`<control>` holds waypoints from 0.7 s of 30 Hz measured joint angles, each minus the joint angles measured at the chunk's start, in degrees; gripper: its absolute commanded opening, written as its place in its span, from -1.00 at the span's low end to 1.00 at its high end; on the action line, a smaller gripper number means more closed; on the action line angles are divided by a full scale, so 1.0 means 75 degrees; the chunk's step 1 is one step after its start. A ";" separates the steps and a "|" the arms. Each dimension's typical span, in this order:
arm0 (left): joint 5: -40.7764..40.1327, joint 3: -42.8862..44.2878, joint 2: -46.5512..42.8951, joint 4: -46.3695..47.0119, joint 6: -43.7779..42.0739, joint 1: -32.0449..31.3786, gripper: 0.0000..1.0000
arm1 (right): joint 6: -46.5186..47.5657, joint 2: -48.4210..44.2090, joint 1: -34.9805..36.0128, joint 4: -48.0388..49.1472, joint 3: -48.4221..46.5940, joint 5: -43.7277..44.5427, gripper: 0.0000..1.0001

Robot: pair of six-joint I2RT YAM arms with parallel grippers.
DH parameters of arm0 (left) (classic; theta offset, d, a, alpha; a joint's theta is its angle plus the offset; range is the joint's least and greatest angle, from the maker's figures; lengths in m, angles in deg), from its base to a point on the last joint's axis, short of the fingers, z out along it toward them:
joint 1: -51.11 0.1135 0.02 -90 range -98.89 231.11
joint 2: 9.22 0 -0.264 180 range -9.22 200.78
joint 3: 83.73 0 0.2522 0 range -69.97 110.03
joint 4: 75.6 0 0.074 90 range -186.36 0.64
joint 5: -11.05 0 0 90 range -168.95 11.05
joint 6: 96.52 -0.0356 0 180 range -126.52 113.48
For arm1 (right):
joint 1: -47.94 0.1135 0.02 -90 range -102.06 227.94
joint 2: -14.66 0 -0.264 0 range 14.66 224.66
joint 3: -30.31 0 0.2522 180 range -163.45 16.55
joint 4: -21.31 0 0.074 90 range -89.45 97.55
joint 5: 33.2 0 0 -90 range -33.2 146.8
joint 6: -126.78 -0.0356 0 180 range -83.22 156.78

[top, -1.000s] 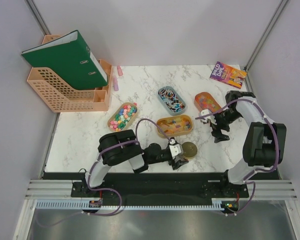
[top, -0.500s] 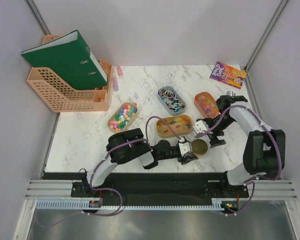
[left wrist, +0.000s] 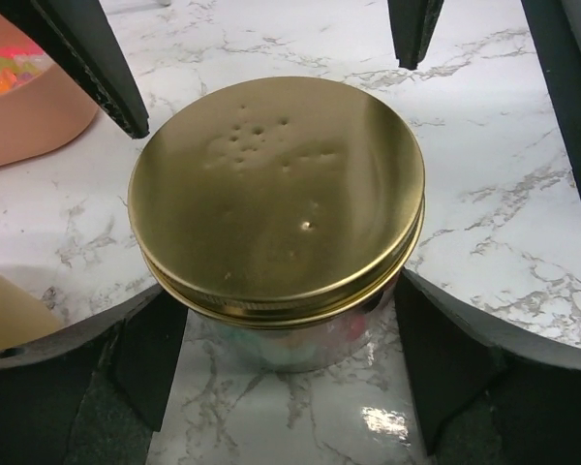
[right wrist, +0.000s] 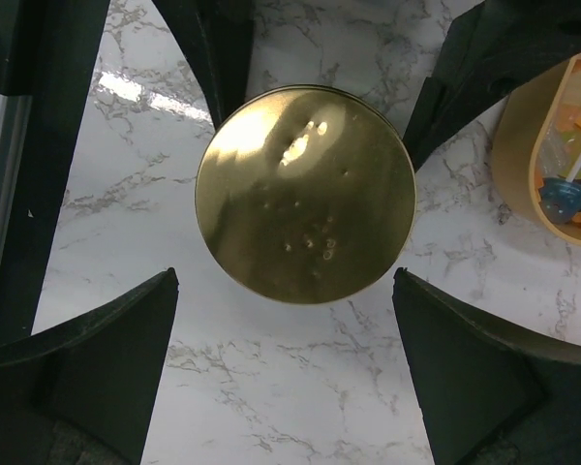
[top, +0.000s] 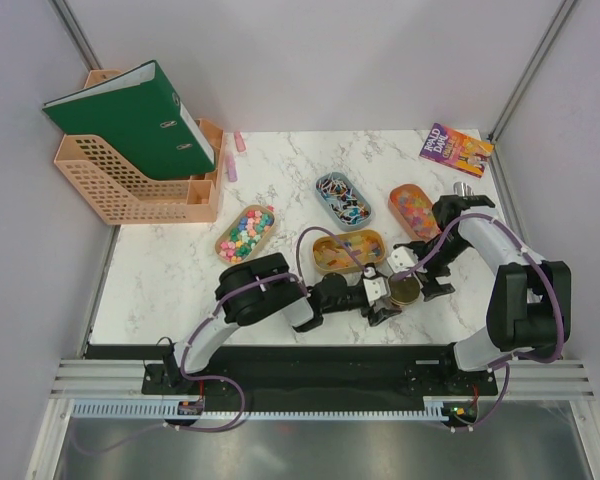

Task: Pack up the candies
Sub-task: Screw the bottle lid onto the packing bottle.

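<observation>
The left arm (top: 255,295) is stretched low across the front of the bench (top: 170,270). Its elbow is raised above the near edge and its forearm lies almost level, pointing right. The left end effector (left wrist: 281,305) is set around a glass jar (top: 404,291) capped with a gold lid (left wrist: 276,194). Its fingers (left wrist: 150,339) stand wide on either side of the jar, with the lid's rim right at their inner faces. A strip of marble is seen between the glass and each pad. Whether the jar is actually pressed cannot be told.

The right arm (top: 525,285) is arched up from its base toward the back right of the bench, then folded back down and inward toward the jar. The right end effector (right wrist: 286,291) is held over the jar from the opposite side, its jaws spread fully and touching nothing.

The candies (top: 245,232) are heaped in a peach oval tray (top: 223,246) left of centre, well apart from the jar. More are seen in an orange oval tray (top: 398,192) at the right, near the right arm's wrist. Pale colours show through the jar's glass, but what they are cannot be made out.
</observation>
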 measured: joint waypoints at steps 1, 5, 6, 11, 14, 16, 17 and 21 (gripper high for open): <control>0.0017 0.0023 0.0026 0.0009 -0.0003 0.0009 0.86 | -0.0009 0.0000 0.0000 -0.0003 0.0000 0.0020 0.96; 0.0154 0.0312 0.0303 0.0210 0.0000 0.0044 0.86 | -0.0041 0.0000 -0.0052 -0.0009 0.0000 0.0125 0.96; 0.0181 0.0440 0.0393 0.0230 0.0000 0.0044 0.87 | -0.0061 -0.0003 -0.0079 -0.0006 0.0000 0.0146 0.96; 0.0204 0.0921 0.0731 0.0300 0.0006 0.0035 0.75 | -0.0321 -0.0026 -0.0187 0.0102 -0.0003 0.0213 0.96; 0.0254 0.1113 0.0842 0.0280 0.0029 0.0035 0.52 | -0.0600 -0.0023 -0.0201 0.0111 -0.0044 0.0227 0.96; 0.0268 0.1169 0.0866 0.0262 0.0047 0.0035 0.26 | -0.0758 -0.0023 -0.0204 0.0149 -0.0044 0.0239 0.96; 0.0280 0.1174 0.0866 0.0251 0.0047 0.0035 0.17 | -0.0825 -0.0026 -0.0204 0.0163 -0.0044 0.0248 0.96; 0.0309 0.1174 0.0866 0.0239 0.0047 0.0035 -0.27 | -0.1020 -0.0047 -0.0207 0.0277 0.0029 0.0291 0.96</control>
